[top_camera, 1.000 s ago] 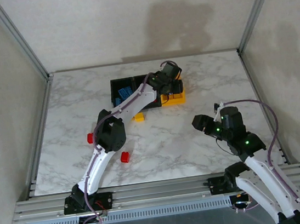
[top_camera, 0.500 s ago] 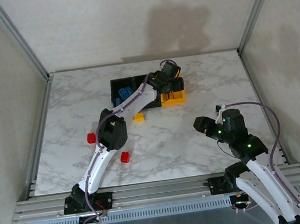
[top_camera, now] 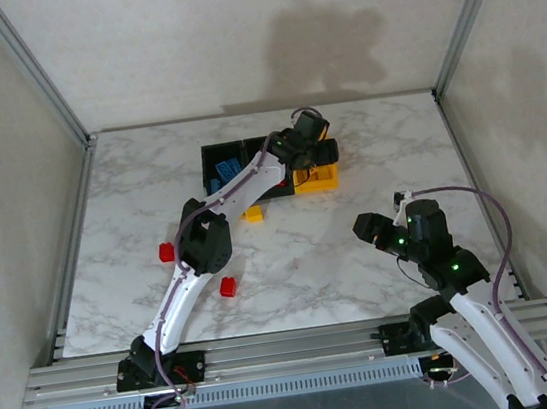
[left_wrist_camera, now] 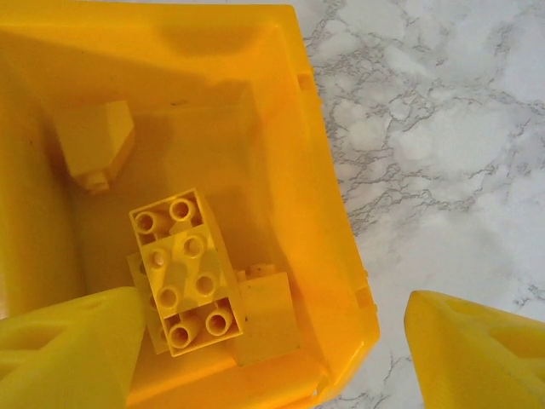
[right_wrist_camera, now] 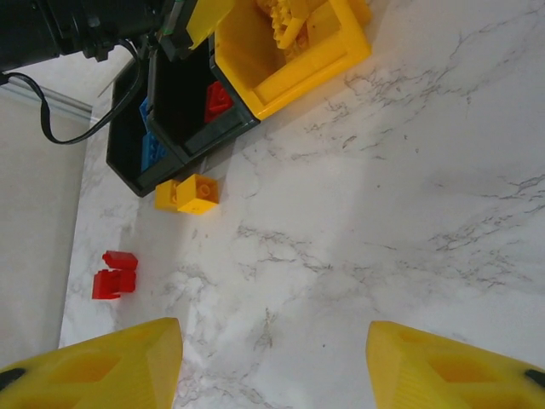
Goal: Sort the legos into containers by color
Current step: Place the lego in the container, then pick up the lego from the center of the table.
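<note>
My left gripper (top_camera: 311,151) hangs open over the yellow container (top_camera: 327,180). In the left wrist view its fingertips (left_wrist_camera: 68,349) straddle the bin's near corner (left_wrist_camera: 285,162), with nothing between them. Several yellow legos (left_wrist_camera: 183,273) lie loose on the bin floor. To the left stand two black containers: one (right_wrist_camera: 209,139) holds a red lego (right_wrist_camera: 217,100), the other (top_camera: 209,157) holds blue legos (top_camera: 228,167). On the table lie two yellow legos (top_camera: 253,213) and two red legos (top_camera: 166,251) (top_camera: 228,286). My right gripper (top_camera: 364,226) is open above bare marble, nothing in it.
Metal frame posts (top_camera: 40,79) and pale walls close in the marble table (top_camera: 387,149) on three sides. An aluminium rail (top_camera: 292,348) runs along the near edge. The left arm's links (top_camera: 203,244) stretch over the table between the loose legos and the bins.
My left gripper has opened wider over the yellow container. The right arm has barely moved.
</note>
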